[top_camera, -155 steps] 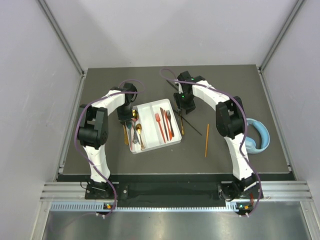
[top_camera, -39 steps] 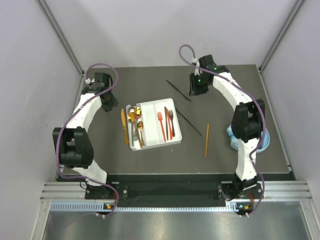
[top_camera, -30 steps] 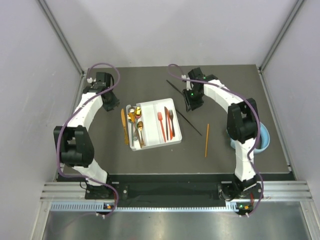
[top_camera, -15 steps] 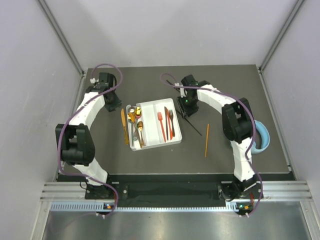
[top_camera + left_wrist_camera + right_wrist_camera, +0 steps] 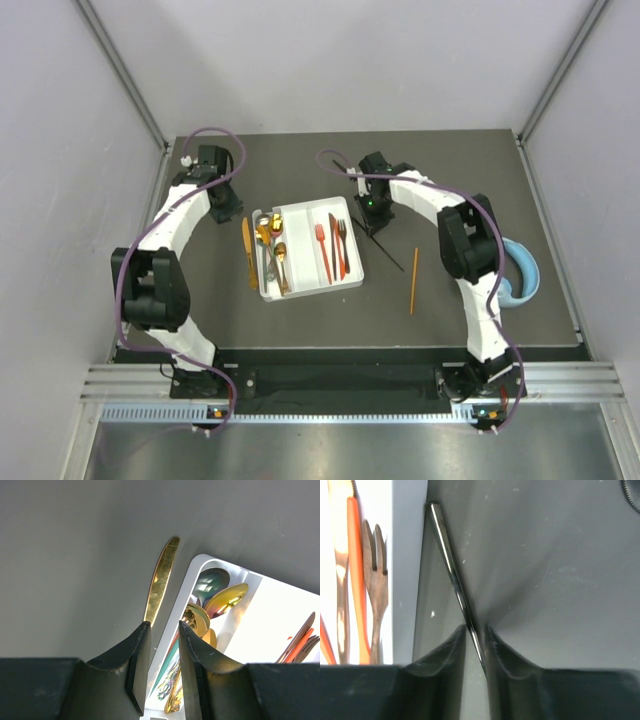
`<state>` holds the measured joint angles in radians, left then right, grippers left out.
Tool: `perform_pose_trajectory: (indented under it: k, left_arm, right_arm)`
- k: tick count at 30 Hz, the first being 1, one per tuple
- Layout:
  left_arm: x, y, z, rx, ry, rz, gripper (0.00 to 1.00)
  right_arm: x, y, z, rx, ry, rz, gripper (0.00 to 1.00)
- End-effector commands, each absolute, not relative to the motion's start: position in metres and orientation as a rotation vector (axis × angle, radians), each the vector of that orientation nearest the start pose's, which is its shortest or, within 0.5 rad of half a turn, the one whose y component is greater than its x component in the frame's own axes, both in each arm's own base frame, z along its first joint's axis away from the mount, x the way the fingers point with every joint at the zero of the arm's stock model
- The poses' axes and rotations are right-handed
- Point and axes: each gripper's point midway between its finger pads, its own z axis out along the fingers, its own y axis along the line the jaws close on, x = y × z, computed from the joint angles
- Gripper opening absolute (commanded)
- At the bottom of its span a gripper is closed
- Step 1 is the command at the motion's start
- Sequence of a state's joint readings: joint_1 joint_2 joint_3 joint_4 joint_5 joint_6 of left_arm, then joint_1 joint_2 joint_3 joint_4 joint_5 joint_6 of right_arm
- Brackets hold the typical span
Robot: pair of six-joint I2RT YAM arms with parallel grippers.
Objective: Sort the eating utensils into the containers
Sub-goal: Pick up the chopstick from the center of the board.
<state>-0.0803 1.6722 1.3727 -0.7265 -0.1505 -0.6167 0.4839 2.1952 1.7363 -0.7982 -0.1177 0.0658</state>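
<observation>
A: What has changed over the last second?

B: The right tool (image 5: pixel 476 628) has moved in and come down by the tray (image 5: pixel 302 245), at its right wall. Its jaws have narrowed around the black stick (image 5: pixel 451 565), which runs between them, close against one finger. Cannot tell whether they pinch it yet. The left tool (image 5: pixel 162 626) has barely moved. It hangs over the far left part, released, with nothing between its jaws.

A: What does that mean for the sort?

B: Judgement: the stick pickup is under way, and the tray is the next stop. Also loose are a gold knife (image 5: pixel 161 580) just outside the tray's left wall and an orange stick (image 5: pixel 413 281) toward the near right.

A: How does the stick look?

B: Thin, glossy black and tapered, lying flat. One end sits just beside the tray's right wall and the rest angles toward the near right corner. It looks slick, so it may pivot or slip if gripped off-centre. The tray sits left of the tabletop's centre, with forks (image 5: pixel 333 245) in its right compartment and spoons (image 5: pixel 272 250) in its left.
</observation>
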Motion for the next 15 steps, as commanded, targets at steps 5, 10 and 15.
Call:
perform_pose_trajectory:
  k: [5, 10, 15]
  left_arm:
    - [0.398, -0.027, 0.136, -0.715, 2.455, -0.039, 0.34]
    - [0.397, -0.027, 0.135, -0.716, 2.457, -0.037, 0.34]
    - [0.395, -0.027, 0.133, -0.721, 2.462, -0.035, 0.34]
  right_arm:
    - [0.379, 0.216, -0.015, -0.582, 2.89, 0.152, 0.0]
    - [0.377, 0.203, 0.003, -0.479, 2.854, 0.16, 0.0]
    - [0.393, 0.191, 0.043, -0.386, 2.761, 0.12, 0.0]
